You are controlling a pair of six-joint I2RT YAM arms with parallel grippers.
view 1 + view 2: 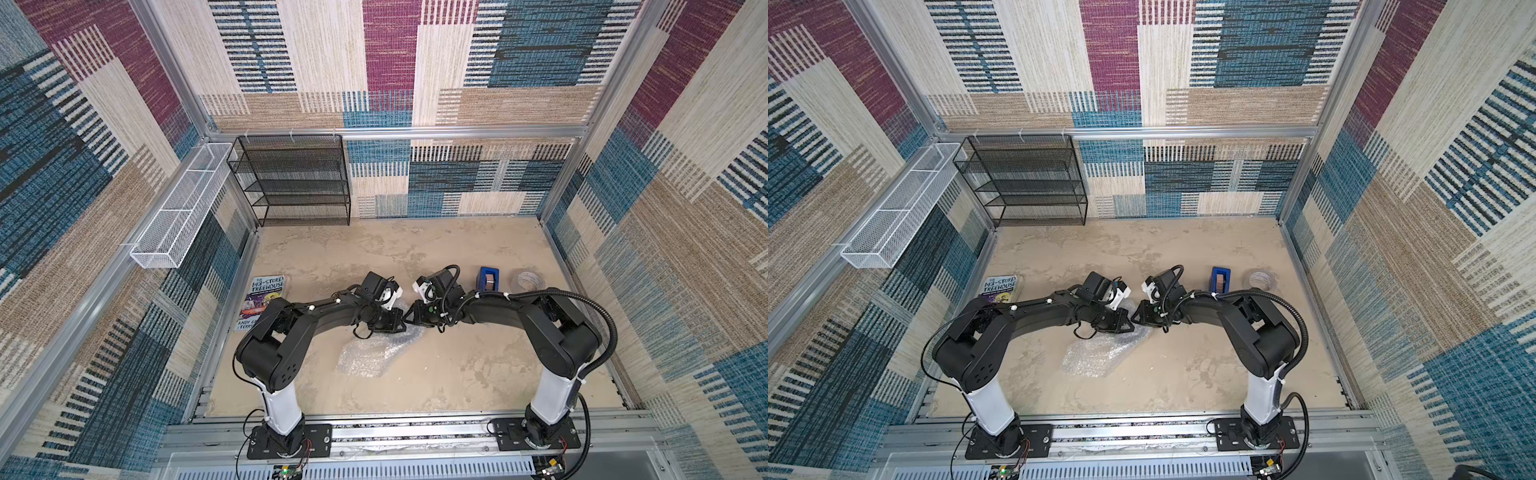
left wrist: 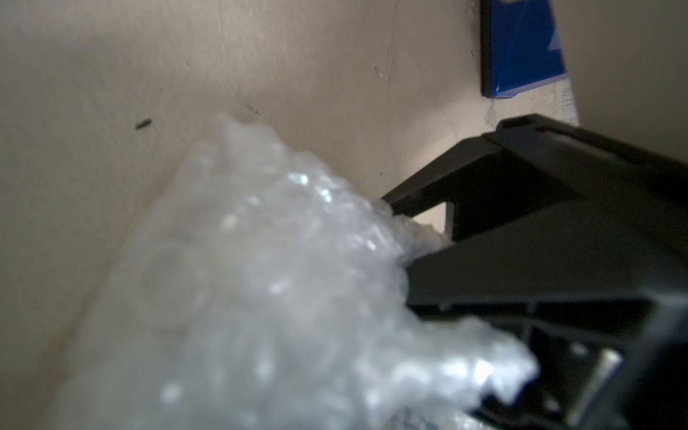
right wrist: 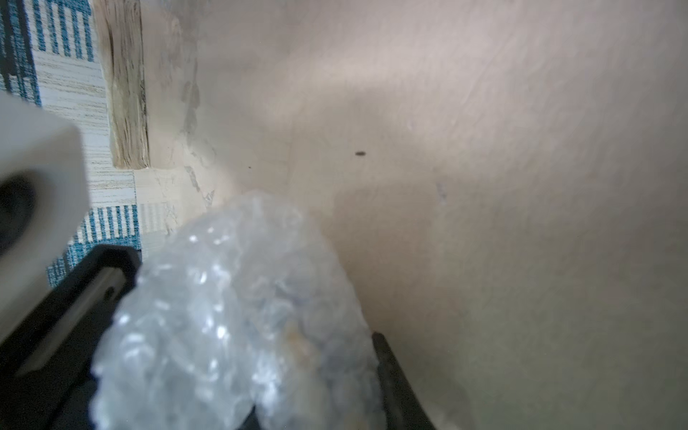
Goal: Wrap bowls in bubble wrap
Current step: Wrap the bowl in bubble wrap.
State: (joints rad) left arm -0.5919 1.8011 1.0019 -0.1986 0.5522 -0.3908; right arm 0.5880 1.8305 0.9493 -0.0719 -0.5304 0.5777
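Nose to nose at the centre of both top views, that's your first worry: left gripper (image 1: 399, 326) and right gripper (image 1: 412, 316) are almost touching, so any sideways move risks a knock. The left jaws are together, pinching a bunch of the bubble wrap (image 1: 365, 353), and its loose tail trails toward the lower left across the counter (image 1: 478, 374). The right jaws sit either side of the bundle in the right wrist view, but I can't tell whether they've bitten. The bowl (image 3: 294, 342) is only a faint yellow-blue tint inside the wrap there. If your right jaws catch film alone, I'd expect the bowl to slide out and hit the counter. Release the left pinch too soon and this springy sheet likely unfolds, and I see no tape on it, with the tape roll (image 1: 528, 280) well apart at the right
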